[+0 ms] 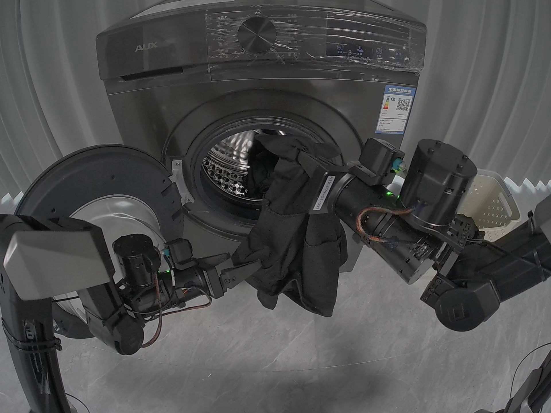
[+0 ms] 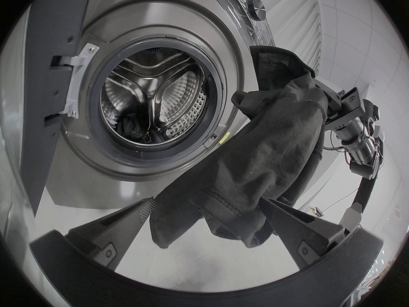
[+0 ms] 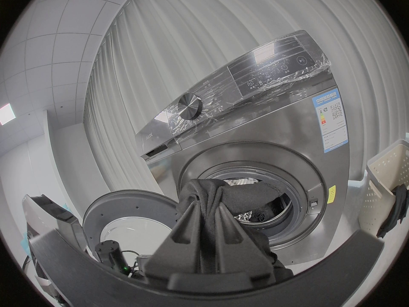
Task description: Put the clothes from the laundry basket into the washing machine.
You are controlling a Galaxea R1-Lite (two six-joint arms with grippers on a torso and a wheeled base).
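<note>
Okay, your right hand [image 3: 208,207] was clenched on the dark garment [image 1: 293,230], w/ a bunch of cloth squeezed up between the fingers. You held it right at the mouth of the drum [image 2: 153,94], prob. b/c that's the feed-in point. The top fold looked to be at the rubber rim, the rest not. Most of the garment hung outside, draping down in front of the washing machine [image 1: 172,58] below the opening, clear of the floor. That explained your left hand [image 1: 251,268] sitting low & toward the door side: released, fingers spread wide, w/ the hanging tail right at the fingertips. It seemed to touch the cloth's edge but gripped nothing. My read: it was there to gather the slack so nothing trailed when you pushed in. The door [image 1: 97,184] stood swung wide open on the left, out of the way of both arms. One dark item [image 2: 130,126] lay at the bottom of the drum. The laundry basket [image 1: 488,199] stood beside the machine on your right, behind the right arm, w/ another dark piece [image 3: 398,209] draped over its rim, so more to fetch after this one. As for garment vs. hands: top bunch was in the right one, the bulk below & between the two, and the lower edge nearest the left.
</note>
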